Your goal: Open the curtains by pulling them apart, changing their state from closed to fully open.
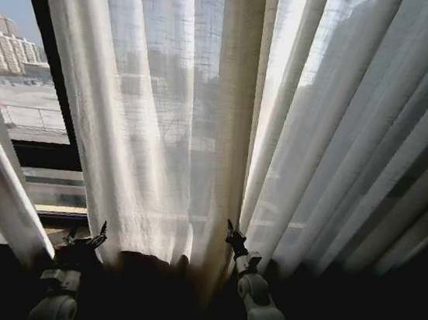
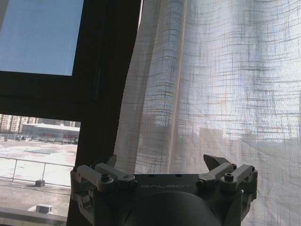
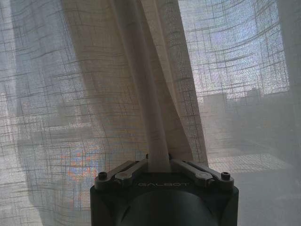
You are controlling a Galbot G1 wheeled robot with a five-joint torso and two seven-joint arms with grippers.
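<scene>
Right tool (image 3: 159, 162) pinches curtains (image 3: 141, 84) — left tool (image 2: 162, 169) spread.

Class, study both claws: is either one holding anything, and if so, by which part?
The right claw is shut on a gathered fold of the curtains, low on the panel near its inner edge. The left claw is open, holding nothing, beside the panel's window-frame edge.

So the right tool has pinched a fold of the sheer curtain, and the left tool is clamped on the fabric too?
Not quite. The left tool is open and holds nothing, as the left wrist view shows. The right tool is indeed shut on a fold of the curtain.
</scene>
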